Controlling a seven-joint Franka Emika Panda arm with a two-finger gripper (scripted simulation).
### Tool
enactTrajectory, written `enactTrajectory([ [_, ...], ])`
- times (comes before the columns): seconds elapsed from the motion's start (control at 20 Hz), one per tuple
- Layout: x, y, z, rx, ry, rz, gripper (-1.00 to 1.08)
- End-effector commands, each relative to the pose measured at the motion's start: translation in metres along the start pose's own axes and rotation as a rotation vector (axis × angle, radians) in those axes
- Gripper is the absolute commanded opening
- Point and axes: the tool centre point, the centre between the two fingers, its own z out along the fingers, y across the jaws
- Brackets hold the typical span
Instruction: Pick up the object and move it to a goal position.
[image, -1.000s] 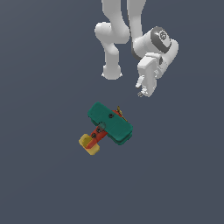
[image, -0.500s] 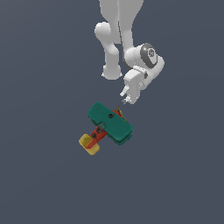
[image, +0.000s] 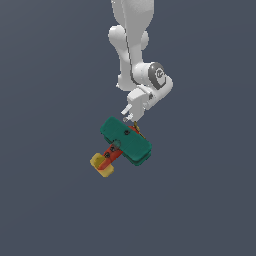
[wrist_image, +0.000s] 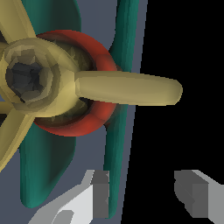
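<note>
— Teal slab of the object (image: 125, 140) lies mid-frame on the tabletop (image: 200, 200), yellow block toward lower left.
— And the gripper (image: 129, 118)?
— Fingers apart, poised at the slab's upper edge. Better to straddle the slab squarely, then descend before closing.

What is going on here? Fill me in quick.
A single white robot arm has brought its claw down to the toy piece lying on the flat grey floor. The claw hangs just at the far edge of the toy's teal slab, fingers apart, nothing gripped yet. The wrist view shows a yellow propeller-like part on a red ring up close. The toy's yellow end block rests on the floor.
</note>
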Motion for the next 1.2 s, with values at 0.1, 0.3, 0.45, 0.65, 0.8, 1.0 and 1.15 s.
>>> enactTrajectory([
  [0.1,-0.018,-0.010,0.014,-0.017,-0.028,-0.038,0.28],
  [0.3,-0.028,-0.015,0.022,-0.025,-0.045,-0.059,0.28],
  [0.45,-0.033,-0.017,0.026,-0.029,-0.052,-0.068,0.28],
  [0.65,-0.035,-0.018,0.027,-0.030,-0.054,-0.071,0.28],
  [0.8,-0.034,-0.019,0.027,-0.029,-0.053,-0.070,0.28],
  [1.0,-0.035,-0.023,0.028,-0.026,-0.051,-0.064,0.28],
  [1.15,-0.035,-0.025,0.028,-0.026,-0.050,-0.063,0.28],
])
